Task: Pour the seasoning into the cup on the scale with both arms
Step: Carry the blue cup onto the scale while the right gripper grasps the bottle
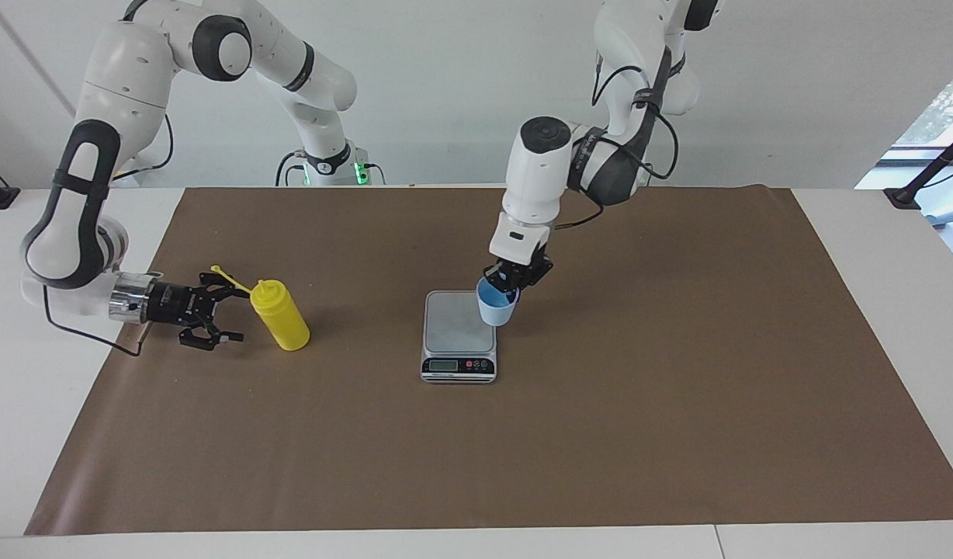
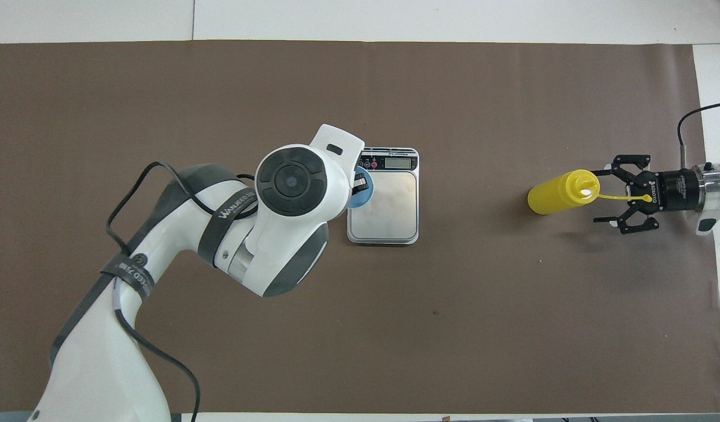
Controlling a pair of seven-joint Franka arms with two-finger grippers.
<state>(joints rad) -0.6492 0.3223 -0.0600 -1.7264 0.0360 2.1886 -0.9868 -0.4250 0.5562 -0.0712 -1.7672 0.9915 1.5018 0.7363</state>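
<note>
Pinching the cup's [image 1: 497, 307] rim, the left gripper [image 1: 514, 280] holds it over the scale's [image 1: 452, 322] edge, while the right gripper [image 1: 219, 314] spreads unclenched beside the seasoning [image 1: 281, 315].

From where I stand, some of the lettering I can make out is on a dark band [image 2: 234, 208] wrapped around the left arm [image 2: 160, 246], reading something like "WANJEED", with more letters after it too small to read. The scale [image 2: 383, 225] display shows nothing I can read.
</note>
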